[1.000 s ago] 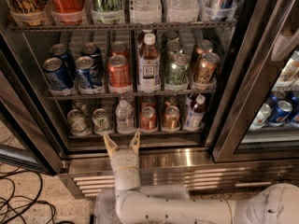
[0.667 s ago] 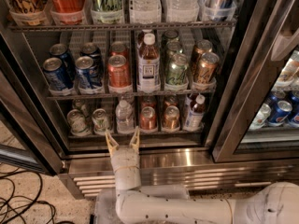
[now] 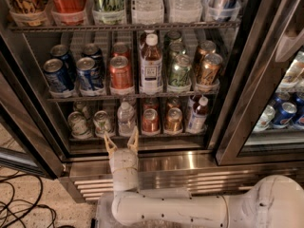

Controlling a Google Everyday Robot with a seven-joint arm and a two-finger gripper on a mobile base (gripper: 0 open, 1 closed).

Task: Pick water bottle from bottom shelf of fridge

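The fridge stands open before me, with its steel frame and a louvred grille at its base. The water bottle is a small clear bottle with a white cap, standing on the bottom shelf between a silver can and an orange can. My gripper is open, its two tan fingers pointing up, just in front of and slightly below the bottle, at the shelf's front edge. The fingers do not touch the bottle. My white arm runs along the bottom of the view.
Cans and a white-capped amber bottle share the bottom shelf. The rack above holds cans and a tea bottle. A glass door stands at right. Black cables lie on the floor at left.
My gripper has shifted slightly forward toward the water bottle. Nothing on the shelves has moved.
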